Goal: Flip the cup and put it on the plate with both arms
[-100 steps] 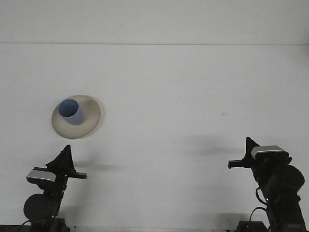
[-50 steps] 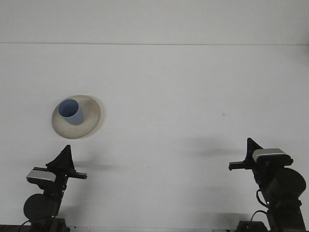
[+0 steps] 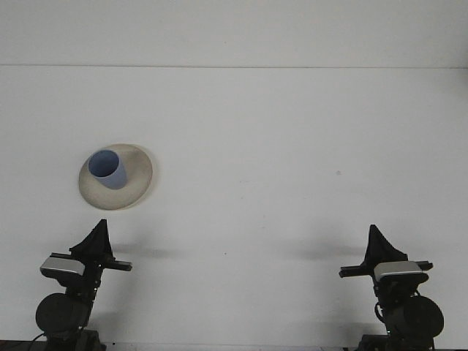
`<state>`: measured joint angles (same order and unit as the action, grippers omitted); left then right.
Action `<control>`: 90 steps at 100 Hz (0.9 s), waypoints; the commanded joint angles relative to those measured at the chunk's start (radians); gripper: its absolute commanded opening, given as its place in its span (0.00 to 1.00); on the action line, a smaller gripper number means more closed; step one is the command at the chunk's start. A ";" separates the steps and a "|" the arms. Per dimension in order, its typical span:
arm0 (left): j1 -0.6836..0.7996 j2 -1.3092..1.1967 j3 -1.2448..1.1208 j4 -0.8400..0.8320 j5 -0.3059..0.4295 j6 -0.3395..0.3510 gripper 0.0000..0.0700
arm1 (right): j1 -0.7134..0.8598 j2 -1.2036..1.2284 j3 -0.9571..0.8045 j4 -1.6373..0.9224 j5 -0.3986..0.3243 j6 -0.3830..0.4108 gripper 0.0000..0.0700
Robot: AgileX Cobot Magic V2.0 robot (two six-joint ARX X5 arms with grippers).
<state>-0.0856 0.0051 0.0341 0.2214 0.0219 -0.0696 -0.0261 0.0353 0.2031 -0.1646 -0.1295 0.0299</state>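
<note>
White counter (image 3: 292, 146) held plate and cup. Right tool (image 3: 377, 245) had swung back to rest, matching left tool (image 3: 97, 238); their opening could not be told, neither holding anything. Cup (image 3: 108, 169) stood upright on plate (image 3: 135, 183): task apparently finished.

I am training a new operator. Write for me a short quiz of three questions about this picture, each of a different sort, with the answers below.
1. True or false: the blue cup stands on the beige plate with its opening up.
2. Which gripper is nearer to the plate? A) left gripper B) right gripper C) both equally
3. Fill the gap: both grippers are ____ from the cup, touching nothing.

Key
1. True.
2. A.
3. apart; both sit at the near edge of the white table.
</note>
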 commanded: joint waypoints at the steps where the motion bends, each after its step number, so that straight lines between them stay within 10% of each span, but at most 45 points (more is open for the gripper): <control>1: 0.000 -0.002 -0.020 0.011 -0.002 -0.002 0.02 | 0.000 -0.040 -0.031 0.019 0.000 -0.005 0.00; 90: 0.000 -0.002 -0.020 0.009 -0.002 -0.002 0.02 | 0.001 -0.034 -0.191 0.283 -0.001 -0.005 0.00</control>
<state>-0.0856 0.0055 0.0341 0.2195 0.0219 -0.0696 -0.0261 0.0025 0.0158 0.1085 -0.1307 0.0299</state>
